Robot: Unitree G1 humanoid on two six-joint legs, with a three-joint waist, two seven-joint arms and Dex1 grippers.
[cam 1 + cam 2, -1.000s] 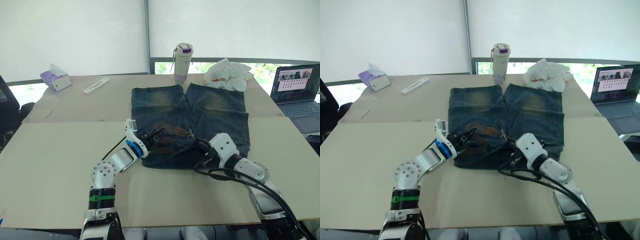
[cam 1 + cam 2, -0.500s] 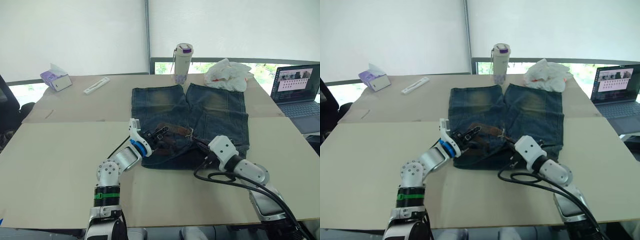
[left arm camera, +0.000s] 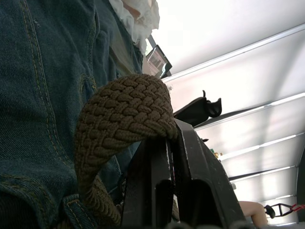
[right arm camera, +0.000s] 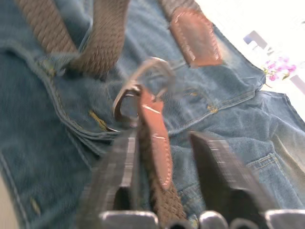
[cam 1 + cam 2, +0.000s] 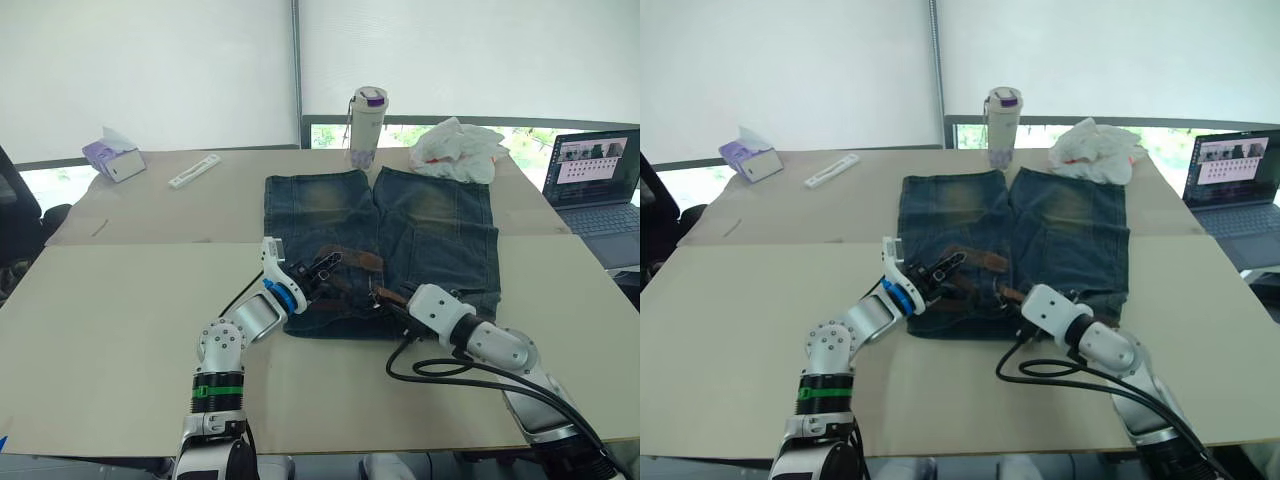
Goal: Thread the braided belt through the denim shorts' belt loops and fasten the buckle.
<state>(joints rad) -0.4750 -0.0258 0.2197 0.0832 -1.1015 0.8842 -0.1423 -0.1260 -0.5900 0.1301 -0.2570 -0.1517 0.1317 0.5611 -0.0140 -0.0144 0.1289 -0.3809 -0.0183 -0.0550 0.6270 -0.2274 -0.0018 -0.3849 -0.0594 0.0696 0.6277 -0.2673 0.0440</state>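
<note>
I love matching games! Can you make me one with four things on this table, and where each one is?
Things:
1. braided belt
2. bottle
3. laptop
4. tissue box

Places:
A. far left corner of the table
B. right edge of the table
C. lying on the denim shorts
D. standing just beyond the shorts' legs

Pairs: 1-C, 2-D, 3-B, 4-A

Head stereo overhead; wrist cams close-up

The denim shorts [image 5: 380, 240] lie flat, legs toward twelve o'clock, waistband toward six. The braided belt [image 5: 345, 262], dark brown, lies bunched across the waistband. Its silver buckle [image 4: 143, 83] rests on the denim beside a brown leather tip [image 4: 195, 38].
</note>
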